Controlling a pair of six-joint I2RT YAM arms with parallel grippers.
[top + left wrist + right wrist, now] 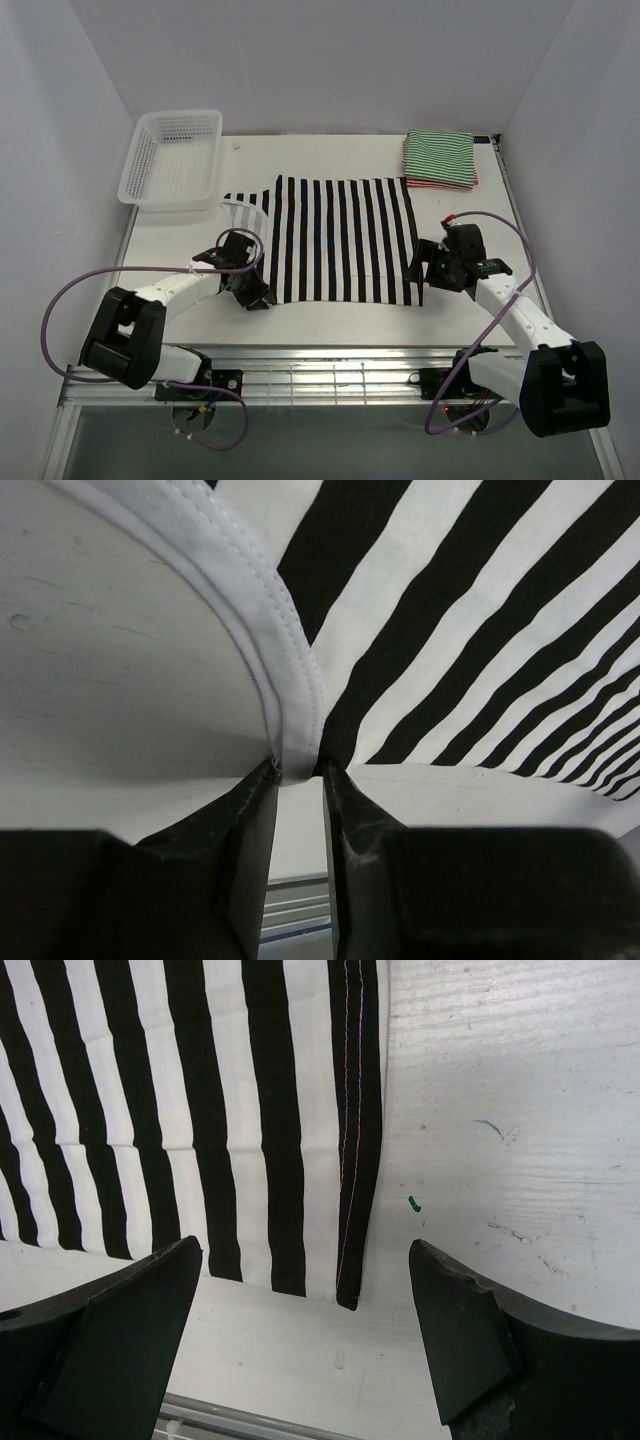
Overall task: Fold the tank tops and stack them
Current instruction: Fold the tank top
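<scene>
The black-and-white tank top [340,240] lies spread flat in the middle of the table. My left gripper [250,291] is at its near-left corner. In the left wrist view the gripper [299,768] is shut on the top's white bound edge [290,680]. My right gripper [424,272] is open above the near-right corner. In the right wrist view it [305,1285] straddles the black hem corner [352,1260] without touching it. The green-and-white tank top [438,155] lies folded at the back right. It sits on the red-and-white tank top [440,184], of which only an edge shows.
A white mesh basket [172,158] stands at the back left. White walls close in the table on three sides. A metal rail [320,375] runs along the near edge between the arm bases. Purple cables loop beside both arms.
</scene>
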